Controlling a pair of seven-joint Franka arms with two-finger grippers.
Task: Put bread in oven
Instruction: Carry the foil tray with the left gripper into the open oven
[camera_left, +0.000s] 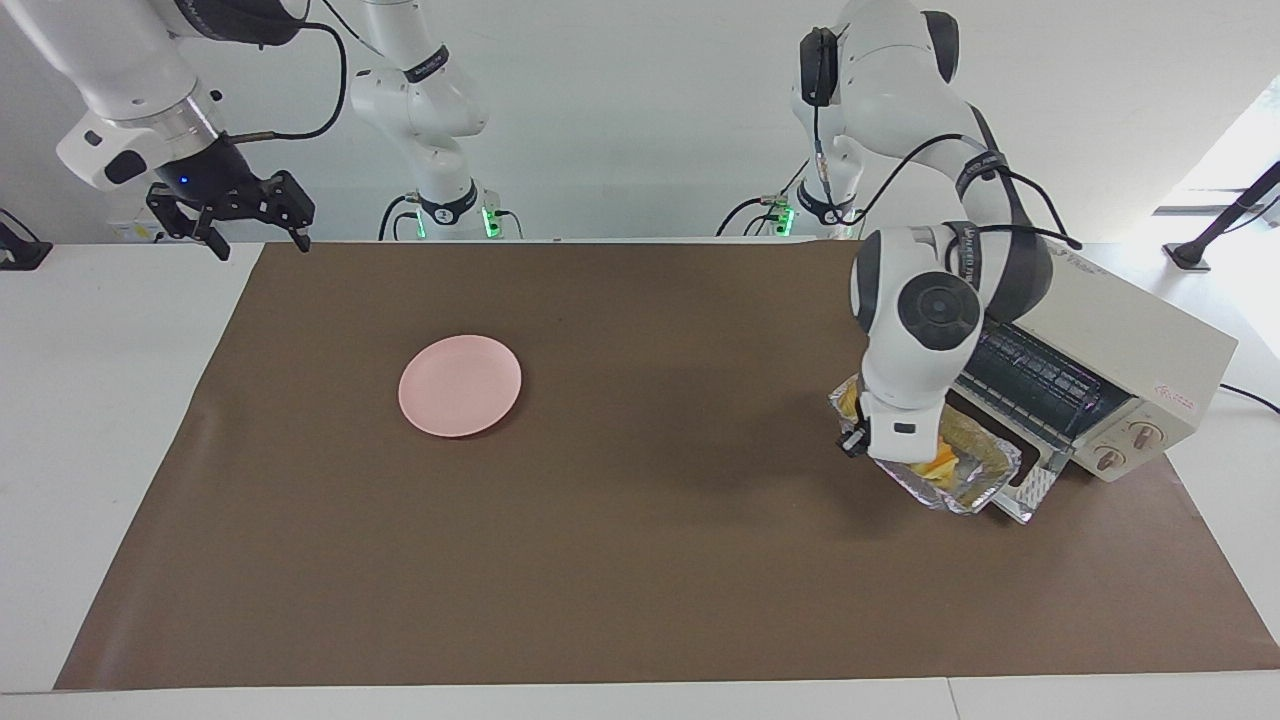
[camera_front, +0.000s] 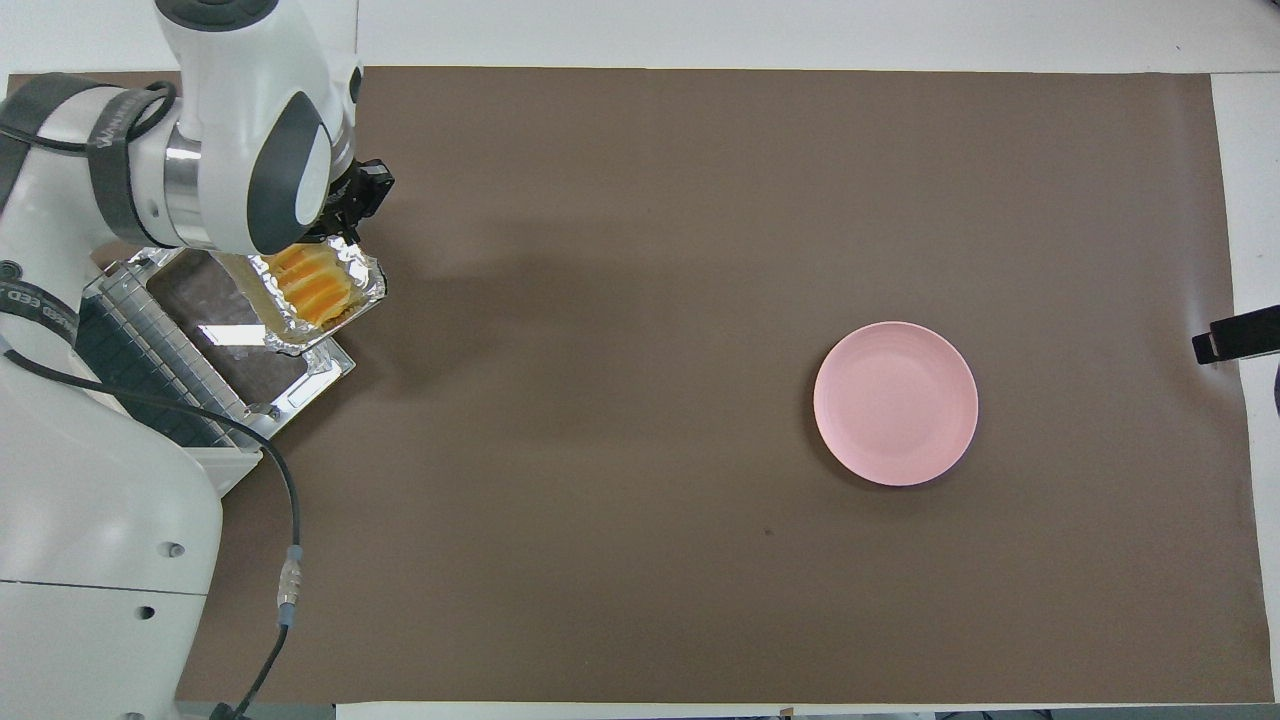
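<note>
The yellow-orange bread (camera_left: 940, 462) lies in a crinkled silver foil tray (camera_left: 960, 495). The tray sits tilted over the open drop-down door (camera_left: 1030, 490) of the cream-white oven (camera_left: 1130, 350), at the left arm's end of the table. My left gripper (camera_left: 893, 447) is down at the tray's edge and seems shut on it; my wrist hides the fingers. In the overhead view the bread (camera_front: 310, 285), the tray (camera_front: 365, 290), the door (camera_front: 240, 330) and the left gripper (camera_front: 335, 240) show. My right gripper (camera_left: 250, 225) waits open and empty above the table's edge at the right arm's end.
A round pink plate (camera_left: 460, 385) lies empty on the brown mat (camera_left: 640, 560), toward the right arm's end; it also shows in the overhead view (camera_front: 895, 403). The oven's dark wire rack (camera_left: 1040, 375) shows inside the open front.
</note>
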